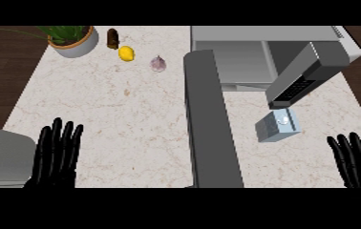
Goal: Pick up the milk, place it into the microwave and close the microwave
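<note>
The milk [277, 126] is a small grey-blue carton lying on the counter, right of the microwave door and just below the microwave's control panel. The microwave [247, 61] stands at the back right with its cavity showing. Its grey door [209, 123] swings wide open toward me, reaching the view's lower edge. My left hand [56, 156] rests open at the lower left, fingers up, far from the milk. My right hand [347, 159] is open at the lower right edge, a short way right of and nearer than the milk. Neither hand touches anything.
A potted plant [72, 39] stands at the back left. A dark brown bottle-like object [112, 38], a lemon [126, 53] and a garlic bulb [158, 63] lie near it. The microwave's control panel side [304, 78] juts out above the milk. Dark wood floor borders the counter's left edge.
</note>
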`<state>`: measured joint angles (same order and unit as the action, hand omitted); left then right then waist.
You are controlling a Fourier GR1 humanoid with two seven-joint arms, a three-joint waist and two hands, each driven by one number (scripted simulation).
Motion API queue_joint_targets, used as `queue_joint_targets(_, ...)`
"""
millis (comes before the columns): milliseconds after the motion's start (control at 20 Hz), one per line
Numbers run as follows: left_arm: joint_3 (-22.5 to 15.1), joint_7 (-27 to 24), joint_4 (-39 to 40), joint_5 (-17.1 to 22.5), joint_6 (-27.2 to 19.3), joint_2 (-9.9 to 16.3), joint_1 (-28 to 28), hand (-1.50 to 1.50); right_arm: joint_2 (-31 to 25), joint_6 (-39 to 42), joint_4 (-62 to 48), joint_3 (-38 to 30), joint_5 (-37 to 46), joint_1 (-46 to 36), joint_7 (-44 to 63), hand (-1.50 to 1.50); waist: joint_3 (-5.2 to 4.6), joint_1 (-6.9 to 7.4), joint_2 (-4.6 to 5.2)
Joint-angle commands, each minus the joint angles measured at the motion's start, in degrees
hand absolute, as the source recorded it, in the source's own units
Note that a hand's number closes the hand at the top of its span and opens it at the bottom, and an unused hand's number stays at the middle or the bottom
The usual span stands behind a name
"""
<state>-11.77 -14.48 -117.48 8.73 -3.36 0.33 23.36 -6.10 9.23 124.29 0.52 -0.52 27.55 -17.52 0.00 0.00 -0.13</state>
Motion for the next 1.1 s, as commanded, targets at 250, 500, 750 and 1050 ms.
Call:
queue_joint_targets(250, -1.0, -4.4, -0.7, 1.2, 1.7, 0.9, 5.4, -1.5, 2.1, 1.6, -16.4, -2.8, -0.4, -2.9, -9.6, -1.5, 0.03, 0.15, 0.07)
queue_joint_targets(500, 1.5, -5.2, -2.1, 3.8, 3.9, 3.4, 7.2, -1.5, 1.8, -1.5, -23.4, -7.1, 0.6, -11.9, -8.6, -1.5, 0.01, 0.43, 0.12)
queue_joint_targets(750, -1.7, -10.2, -0.7, 0.4, 2.8, 2.0, 10.9, -1.5, 5.5, -6.0, -31.8, -5.2, 5.7, -12.3, -14.5, -1.5, 0.01, 0.35, 0.08)
queue_joint_targets(1050, -4.5, -13.9, -0.2, -0.8, 3.6, 1.5, 14.2, -1.5, 4.5, -9.1, -48.8, -10.5, 6.2, -19.8, -22.4, -1.5, 0.04, 0.62, 0.13)
